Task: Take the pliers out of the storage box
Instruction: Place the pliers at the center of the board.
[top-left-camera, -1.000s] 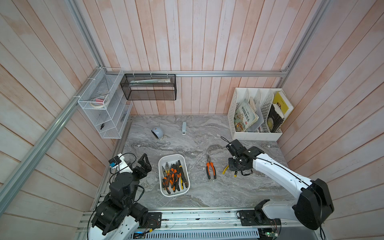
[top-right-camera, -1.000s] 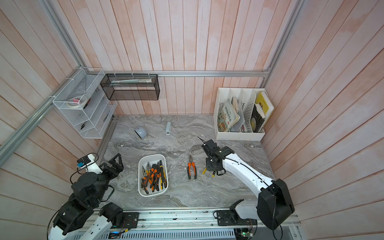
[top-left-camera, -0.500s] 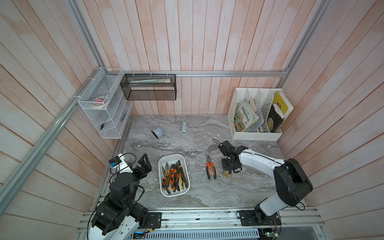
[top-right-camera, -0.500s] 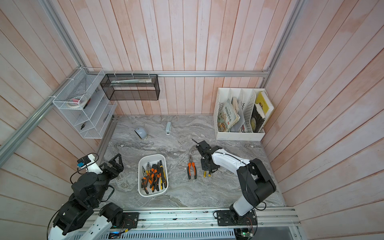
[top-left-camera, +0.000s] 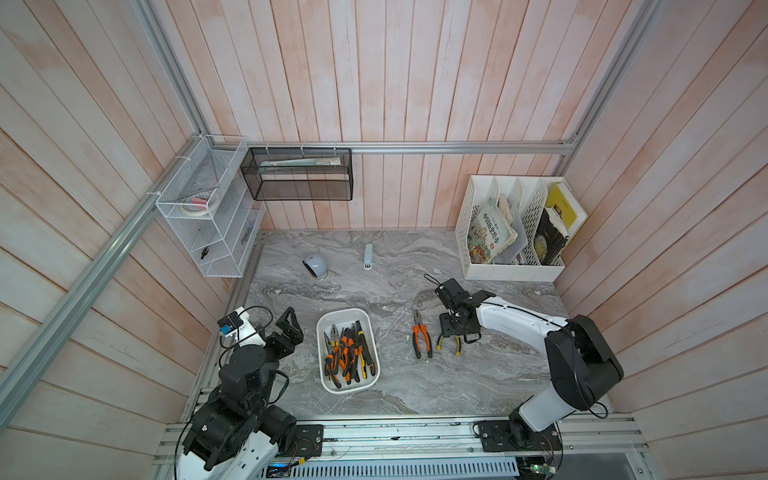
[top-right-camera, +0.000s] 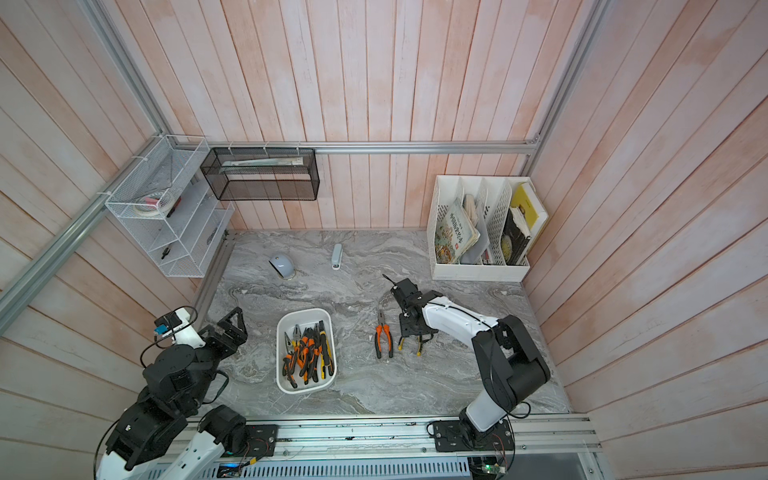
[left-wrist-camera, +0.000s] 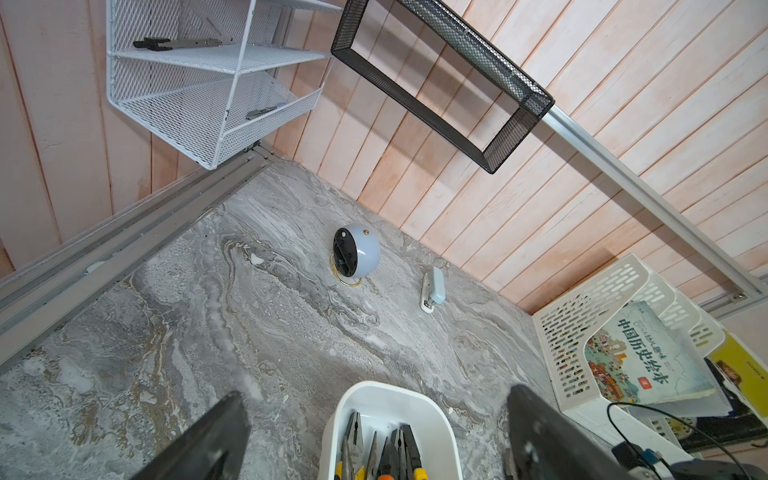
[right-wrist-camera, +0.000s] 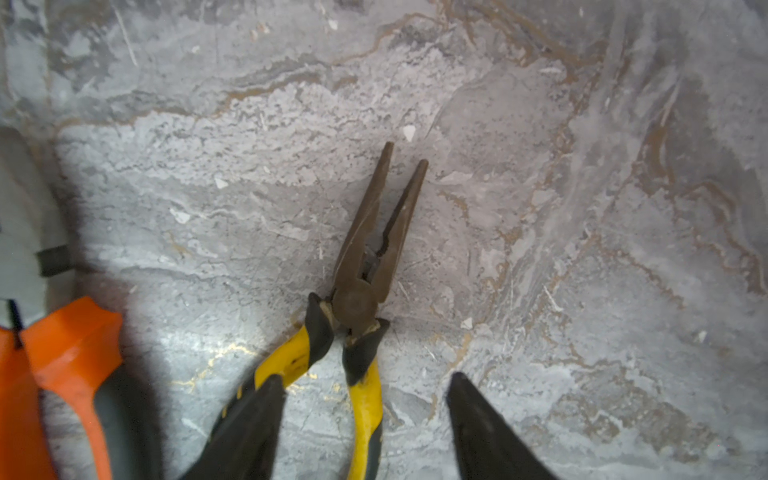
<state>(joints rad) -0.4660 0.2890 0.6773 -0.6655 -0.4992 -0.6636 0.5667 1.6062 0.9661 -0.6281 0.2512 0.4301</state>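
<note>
The white storage box (top-left-camera: 343, 312) lies at the table's front left, and several pliers (top-left-camera: 348, 353) with orange or yellow handles are piled inside it. Orange-handled pliers (top-left-camera: 421, 338) lie on the marble to its right. Just beyond them are long-nosed yellow-handled pliers (right-wrist-camera: 365, 257), flat on the table with handles spread. My right gripper (right-wrist-camera: 365, 376) hovers open over those handles, one finger above the left handle, gripping nothing. My left gripper (left-wrist-camera: 374, 392) stands wide open left of the box (left-wrist-camera: 390, 388), empty.
A white perforated file rack (top-left-camera: 511, 266) with books stands at the back right. A small stapler (top-left-camera: 368, 256) and a round blue-grey device (top-left-camera: 314, 266) lie near the back wall. A white wire shelf (top-left-camera: 208, 216) and a black mesh basket (top-left-camera: 297, 174) hang on the walls.
My right gripper shifted a little left and down toward the orange pliers, then opened, leaving the yellow-handled pliers on the table. The left arm has stayed still.
</note>
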